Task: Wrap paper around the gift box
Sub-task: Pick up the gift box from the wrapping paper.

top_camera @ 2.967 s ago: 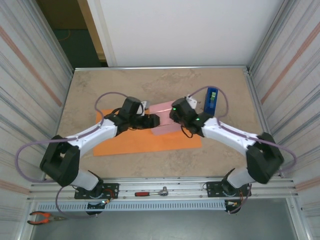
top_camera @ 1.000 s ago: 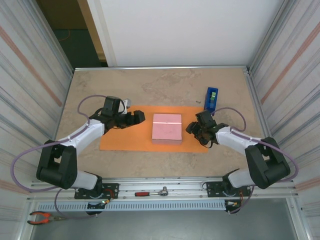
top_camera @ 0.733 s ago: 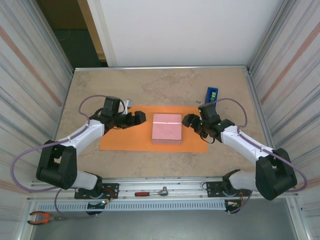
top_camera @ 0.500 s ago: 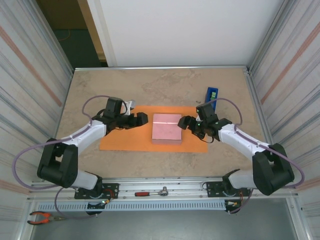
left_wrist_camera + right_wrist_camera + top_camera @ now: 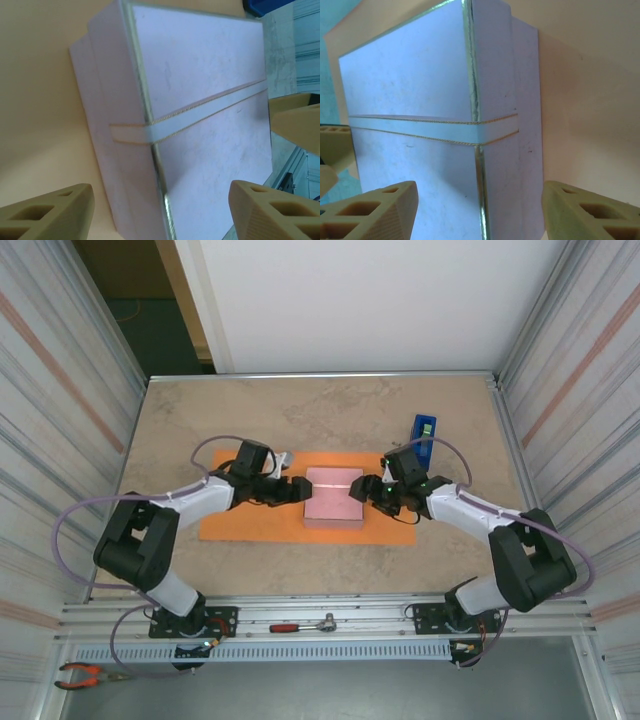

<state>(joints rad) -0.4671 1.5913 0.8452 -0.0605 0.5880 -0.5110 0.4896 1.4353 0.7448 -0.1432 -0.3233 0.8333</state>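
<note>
The left gripper (image 5: 298,490) and right gripper (image 5: 359,490) have closed in beside the gift box (image 5: 333,500), jaws spread.

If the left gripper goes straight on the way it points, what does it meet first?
Probably the gift box: its side wall lies right ahead of the left gripper, framed by the open jaws; depth is unclear.

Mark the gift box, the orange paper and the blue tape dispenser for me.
gift box (image 5: 333,502), top external view, centre of its pink lid.
paper (image 5: 250,523), top external view, bare orange area left of the box.
tape dispenser (image 5: 423,433), top external view, middle of its blue body.
</note>
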